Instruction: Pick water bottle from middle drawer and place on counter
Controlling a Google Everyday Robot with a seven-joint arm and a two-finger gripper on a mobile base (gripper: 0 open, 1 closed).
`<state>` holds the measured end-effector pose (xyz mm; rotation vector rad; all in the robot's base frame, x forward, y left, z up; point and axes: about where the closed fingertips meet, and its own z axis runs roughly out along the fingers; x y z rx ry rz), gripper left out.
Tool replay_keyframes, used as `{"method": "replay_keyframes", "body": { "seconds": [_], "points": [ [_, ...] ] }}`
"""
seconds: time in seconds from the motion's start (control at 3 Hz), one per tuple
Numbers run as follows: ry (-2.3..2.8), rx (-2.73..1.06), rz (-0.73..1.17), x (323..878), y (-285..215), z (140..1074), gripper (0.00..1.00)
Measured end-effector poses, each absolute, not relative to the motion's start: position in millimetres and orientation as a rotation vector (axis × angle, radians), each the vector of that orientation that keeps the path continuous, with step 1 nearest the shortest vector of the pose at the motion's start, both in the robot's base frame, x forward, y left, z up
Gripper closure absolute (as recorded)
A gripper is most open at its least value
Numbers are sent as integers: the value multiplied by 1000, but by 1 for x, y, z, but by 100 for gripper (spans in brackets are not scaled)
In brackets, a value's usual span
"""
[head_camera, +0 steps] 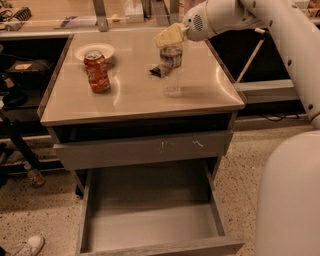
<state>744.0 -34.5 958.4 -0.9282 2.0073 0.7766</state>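
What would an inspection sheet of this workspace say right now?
Surface: counter, beige laminate, reflective.
Job's things: water bottle upright at the counter's front right; middle drawer pulled open, floor bare.
Clutter: orange soda can, white plate, small dark item beside the bottle.
Grippers: end effector at the bottle's top.
Cables: dark cable on the floor, right.
Surroundings: white shoe, lower left.

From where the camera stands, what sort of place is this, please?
Probably a robotics lab or office test area, not a home: a beige laminate counter over a pulled-out middle drawer, speckled floor, cluttered tables behind. The gripper is at the top of the water bottle on the counter.
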Motion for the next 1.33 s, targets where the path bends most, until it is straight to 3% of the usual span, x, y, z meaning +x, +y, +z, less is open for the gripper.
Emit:
{"method": "replay_keyframes", "body": {
  "seconds": [0.67, 1.0, 1.33],
  "points": [
    [2007, -928, 777, 744, -34, 958, 12],
    [2007, -928, 777, 744, -34, 958, 0],
    [2007, -928, 777, 744, -34, 958, 0]
  ]
}}
